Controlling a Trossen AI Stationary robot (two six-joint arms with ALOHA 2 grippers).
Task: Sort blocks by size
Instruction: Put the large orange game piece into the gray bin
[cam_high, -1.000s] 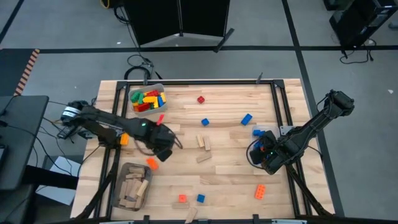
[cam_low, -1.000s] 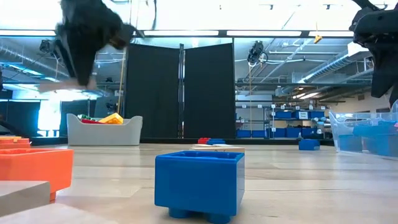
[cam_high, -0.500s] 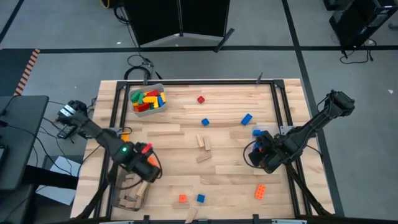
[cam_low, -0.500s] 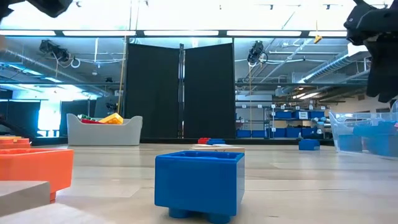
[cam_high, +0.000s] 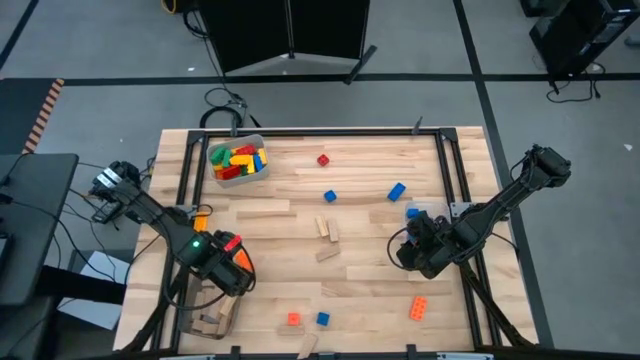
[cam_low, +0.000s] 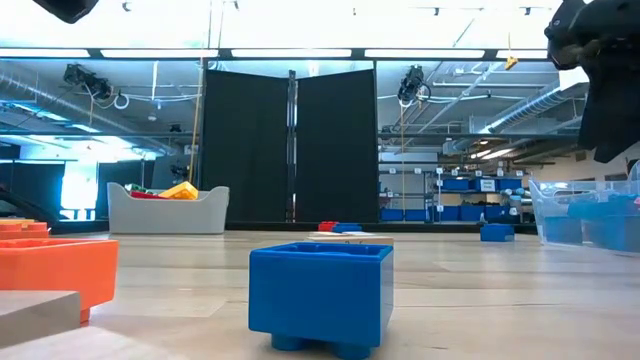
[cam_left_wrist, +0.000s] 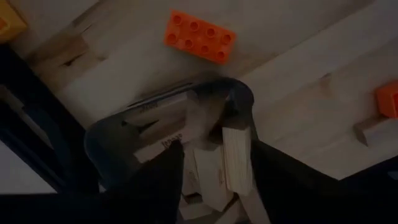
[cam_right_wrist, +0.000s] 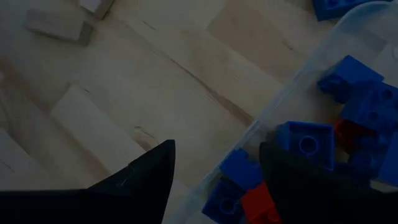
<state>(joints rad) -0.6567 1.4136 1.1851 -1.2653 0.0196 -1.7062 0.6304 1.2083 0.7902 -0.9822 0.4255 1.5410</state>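
My left gripper (cam_high: 228, 268) hangs open, pointing down over the far end of a grey bin (cam_high: 208, 308) of tan wooden pieces at the table's near left. In the left wrist view a tan wooden piece (cam_left_wrist: 236, 158) stands on end between the fingers (cam_left_wrist: 214, 177), close to one of them and apart from the other. My right gripper (cam_high: 415, 250) is open over a clear bin (cam_right_wrist: 292, 93) of blue and red bricks at the table's right side, with nothing held between its fingers (cam_right_wrist: 214, 177). Loose blocks lie on the table. My left gripper has the tan wooden piece's side (cam_left_wrist: 245, 155) right beside the inner face of one finger (cam_left_wrist: 273, 174), above the bin's wooden pieces. The other finger stands clear of it. I cannot tell whether the near finger touches the piece.
A grey bin (cam_high: 237, 162) of coloured bricks stands at the far left. Loose on the table: red (cam_high: 323, 159) and blue (cam_high: 330, 196) bricks, three wooden pieces (cam_high: 326, 240) in the middle, orange (cam_high: 419, 307) and blue (cam_high: 322, 319) bricks near the front edge, an orange brick (cam_left_wrist: 200, 36).
My left gripper has swung from the table's middle toward its near left corner and now hangs over the grey bin of wooden pieces, having rolled on the way. In the low view its arm has almost left the picture's top left.
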